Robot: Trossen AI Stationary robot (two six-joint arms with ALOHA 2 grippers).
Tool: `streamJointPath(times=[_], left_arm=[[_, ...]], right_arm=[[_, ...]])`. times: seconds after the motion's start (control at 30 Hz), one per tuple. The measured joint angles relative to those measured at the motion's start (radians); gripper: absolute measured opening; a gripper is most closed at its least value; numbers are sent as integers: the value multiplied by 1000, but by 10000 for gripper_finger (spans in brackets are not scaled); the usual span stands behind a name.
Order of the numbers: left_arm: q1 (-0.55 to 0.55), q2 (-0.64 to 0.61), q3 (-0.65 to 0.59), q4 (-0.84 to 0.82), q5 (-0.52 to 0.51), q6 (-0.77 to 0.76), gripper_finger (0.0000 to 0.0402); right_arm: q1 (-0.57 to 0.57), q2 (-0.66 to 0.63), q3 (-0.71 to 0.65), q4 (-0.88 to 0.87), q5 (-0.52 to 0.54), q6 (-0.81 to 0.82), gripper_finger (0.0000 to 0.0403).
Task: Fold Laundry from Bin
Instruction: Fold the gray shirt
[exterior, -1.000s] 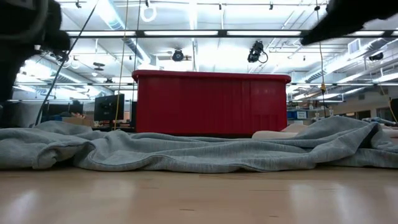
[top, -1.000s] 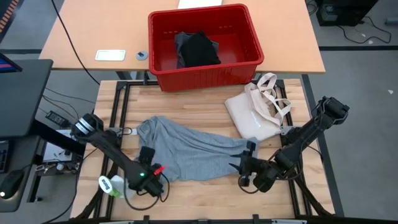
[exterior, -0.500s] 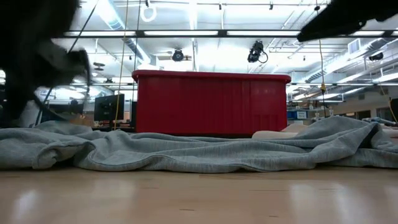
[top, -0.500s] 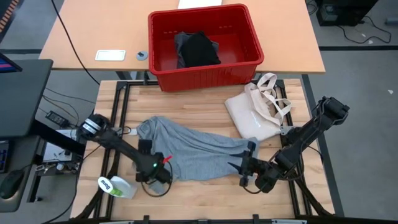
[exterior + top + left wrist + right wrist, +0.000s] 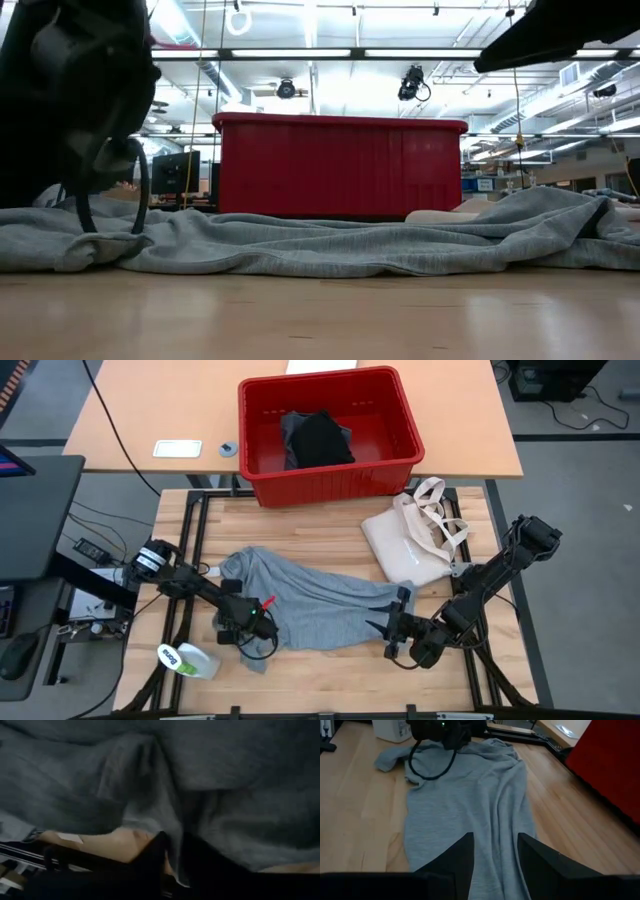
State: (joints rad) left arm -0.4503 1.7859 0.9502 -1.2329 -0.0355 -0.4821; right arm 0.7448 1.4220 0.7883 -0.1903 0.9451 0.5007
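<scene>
A: Right, positions. Grey T-shirt (image 5: 310,605) lies spread and wrinkled across the wooden table (image 5: 330,530), running from the left side toward the right front. Red bin (image 5: 328,432) stands on the far tan table, with a black garment (image 5: 318,440) heaped inside.

B: Left gripper (image 5: 248,622)?

A: Down on the shirt's left end, near the front edge. Its wrist view shows grey cloth gathered into a ridge right at the dark fingers (image 5: 155,857), which look pinched on a fold of it.

B: And the right one?

A: Right gripper (image 5: 392,628) is raised over the shirt's other end. Fingers (image 5: 455,857) spread apart, above the cloth with a strip of it visible between them, not squeezing it.

B: Anything else on the table?

A: Cream tote bag (image 5: 412,540) at the far right, just beside the shirt's right end. White bottle (image 5: 188,658) standing upright at the front left corner, near the left gripper.
</scene>
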Motion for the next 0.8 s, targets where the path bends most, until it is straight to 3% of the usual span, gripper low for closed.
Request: streamJointPath(times=[0.07, 0.33, 0.43, 0.6, 0.67, 0.8], left_arm=[[0, -9, 30, -20, -1, 0, 16], [6, -202, 258, -26, -39, 27, 5], [29, -322, 317, -6, -244, 17, 5], [69, -520, 315, -4, -776, -108, 6], [101, -577, 297, -12, -867, -138, 6], [215, -651, 236, -14, -948, -180, 6]], right_arm=[[0, 0, 0, 7, 0, -5, 158], [-1, 0, 0, 18, -8, -6, 158], [-1, 0, 0, 22, -20, -7, 158], [-1, 0, 0, 25, -34, -7, 158], [-1, 0, 0, 25, -34, -7, 158], [-1, 0, 0, 32, -36, -10, 158]])
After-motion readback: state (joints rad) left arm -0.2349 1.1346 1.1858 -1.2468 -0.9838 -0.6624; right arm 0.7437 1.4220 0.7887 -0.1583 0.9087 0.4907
